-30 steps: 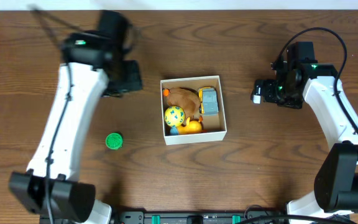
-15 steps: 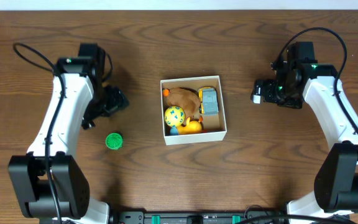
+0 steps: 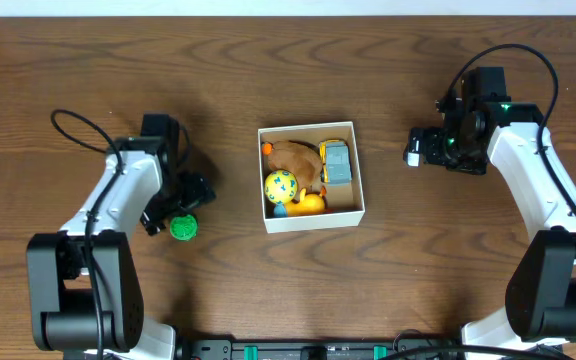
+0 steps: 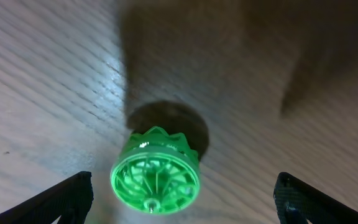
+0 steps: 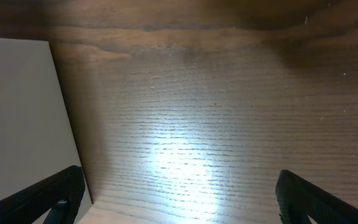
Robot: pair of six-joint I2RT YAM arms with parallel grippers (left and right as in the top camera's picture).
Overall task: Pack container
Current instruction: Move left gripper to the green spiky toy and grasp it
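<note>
Dark wood-grain table (image 3: pixel 288 60) fills the overhead view, with the container (image 3: pixel 316 219), a shallow square box with thin white walls and a brown cardboard inside, sitting at its centre between two white-and-black robot arms. Inside the box lie a brown plush toy (image 3: pixel 294 156) at the back, a grey block-shaped toy (image 3: pixel 337 163) with yellow trim to its right, a yellow ball (image 3: pixel 281 186) speckled with blue marks too small to read, and a yellow duck (image 3: pixel 310 203) at the front. A strip of bare cardboard shows along the right wall. To the left of the box, and apart from it, a green ribbed plastic toy (image 4: pixel 156 179) rests on the table, round and translucent, with spokes visible through its top. The left gripper (image 4: pixel 184 198) hangs low over it with its jaws spread wide, one black fingertip on either side of the toy and neither touching it; it has hold of nothing. On the far side of the box, the right gripper (image 5: pixel 182 196) is likewise fully spread over bare, brightly lit wood and holds nothing, with a white wall of the container filling the left of its wrist view. No lettering can be made out on any item.
</note>
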